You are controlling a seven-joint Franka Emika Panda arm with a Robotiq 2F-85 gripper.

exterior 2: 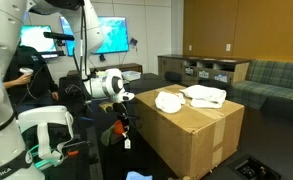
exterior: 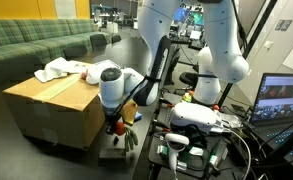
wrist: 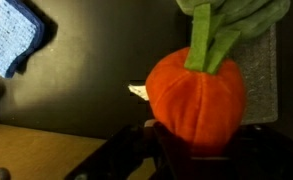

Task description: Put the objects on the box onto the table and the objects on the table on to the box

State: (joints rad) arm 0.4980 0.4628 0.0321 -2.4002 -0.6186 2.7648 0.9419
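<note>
You are hovering the gripper (exterior: 117, 122) beside the box (exterior: 56, 108), orange plush vegetable (wrist: 196, 95) sitting between its jaws over the table (wrist: 91, 60) for set-down; whether clamped, cannot tell.

It was a robotics lab with a lounge corner. A large lit screen (exterior 2: 111, 35) hung on the far wall, an open laptop (exterior: 283, 100) glowed at the side, and a white robot arm (exterior: 218, 45) rose over the workspace. A green striped sofa (exterior: 36, 45) and low wooden shelving (exterior 2: 201, 68) lined the walls.
</note>
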